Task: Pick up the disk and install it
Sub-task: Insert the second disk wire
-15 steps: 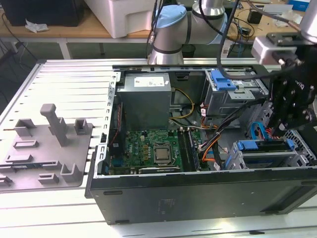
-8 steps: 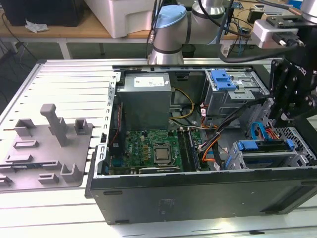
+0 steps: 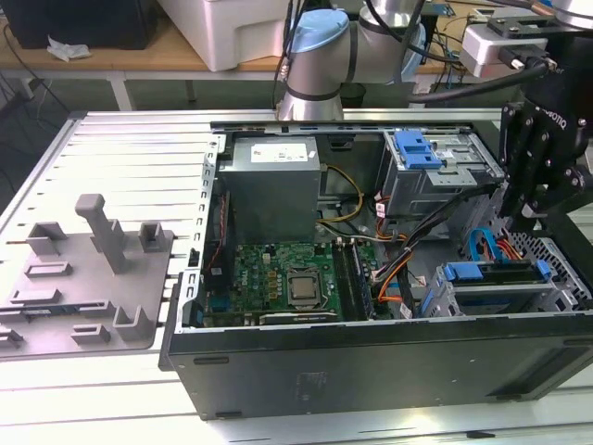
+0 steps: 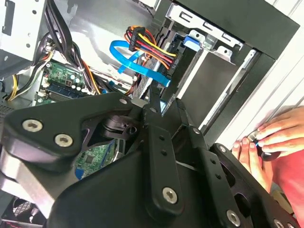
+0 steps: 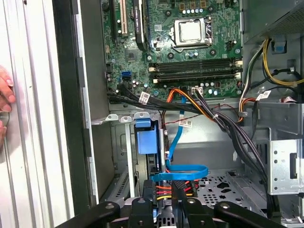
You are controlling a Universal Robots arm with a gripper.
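The disk lies flat inside the lower drive cage at the front corner of the open computer case, on the exterior view's right. Its blue carrier rail faces up. In the first wrist view the disk's blue end sits in the cage slot, and it appears in the second wrist view as a blue tab. My black gripper hangs just above and behind that cage, apart from the disk. Its fingers stand open with nothing held; only the cables beyond are seen between them.
A thin blue cable and a red-yellow-black power lead lie under the gripper. The upper drive cage with its blue latch bracket stands behind. A person's hand rests on the table rails beside the case. A grey fixture sits far left.
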